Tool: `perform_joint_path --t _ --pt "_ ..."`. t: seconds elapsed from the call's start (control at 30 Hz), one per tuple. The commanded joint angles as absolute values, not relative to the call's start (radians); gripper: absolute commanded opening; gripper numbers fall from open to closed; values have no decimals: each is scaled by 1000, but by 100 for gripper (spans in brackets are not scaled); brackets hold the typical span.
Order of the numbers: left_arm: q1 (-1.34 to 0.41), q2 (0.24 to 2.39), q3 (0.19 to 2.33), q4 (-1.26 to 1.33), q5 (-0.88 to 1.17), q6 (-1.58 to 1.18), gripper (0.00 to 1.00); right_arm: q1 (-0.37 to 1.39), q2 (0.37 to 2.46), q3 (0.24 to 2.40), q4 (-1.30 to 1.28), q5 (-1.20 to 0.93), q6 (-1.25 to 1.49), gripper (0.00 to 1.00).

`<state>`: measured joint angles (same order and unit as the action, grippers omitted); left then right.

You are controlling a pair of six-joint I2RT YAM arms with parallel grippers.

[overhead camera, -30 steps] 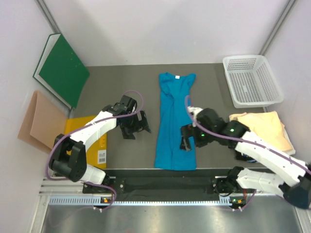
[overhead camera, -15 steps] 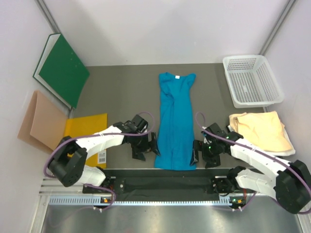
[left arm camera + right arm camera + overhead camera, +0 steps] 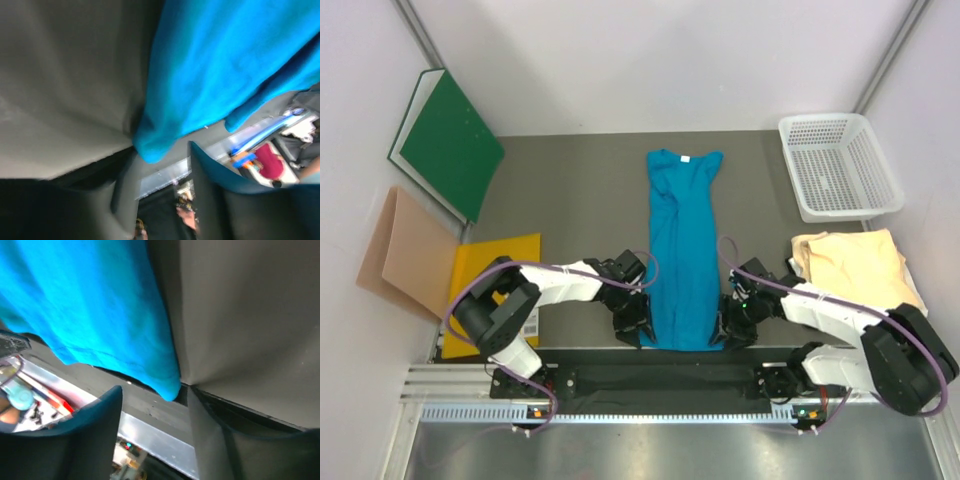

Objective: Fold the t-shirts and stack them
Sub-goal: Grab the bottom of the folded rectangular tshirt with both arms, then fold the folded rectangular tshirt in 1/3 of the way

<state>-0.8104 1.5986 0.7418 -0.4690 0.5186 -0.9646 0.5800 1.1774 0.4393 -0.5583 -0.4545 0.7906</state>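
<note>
Open mat (image 3: 575,195) between teal t-shirt (image 3: 682,240) and green board (image 3: 450,145)

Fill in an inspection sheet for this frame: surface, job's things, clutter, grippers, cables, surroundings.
Surface: dark grey table, flat, no spills seen.
Job's things: teal t-shirt lies folded into a long narrow strip, collar at the far end; cream t-shirt lies apart at the right.
Clutter: green board and tan-pink paper sheet lean at the left; yellow envelope lies flat; white basket at far right.
Grippers: left gripper and right gripper are open, one at each near corner of the teal t-shirt.
Cables: purple cables loop along both arms.
Surroundings: white walls; metal rail at the near edge.
</note>
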Motion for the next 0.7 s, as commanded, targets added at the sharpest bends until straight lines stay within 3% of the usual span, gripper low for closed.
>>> perform_joint_path --t 0.0,0.03,0.07,0.1,0.4,0.67 --pt "-816 1681 778 -403 462 -936 36 575 1224 419 -410 -440 827 22" --pt "-818 1692 799 -420 454 -928 13 575 1229 422 -410 -443 825 14" --pt "-818 1693 811 -455 443 -925 4 575 1232 431 -411 -445 821 3" --pt "-818 1690 819 -478 428 -910 0 575 1220 439 -440 -442 818 0" --pt "-815 1592 1012 -762 318 -815 0 574 1062 658 -672 -405 773 0" --pt "-753 1632 1316 -920 207 -726 0 558 1161 920 -755 -302 640 0"
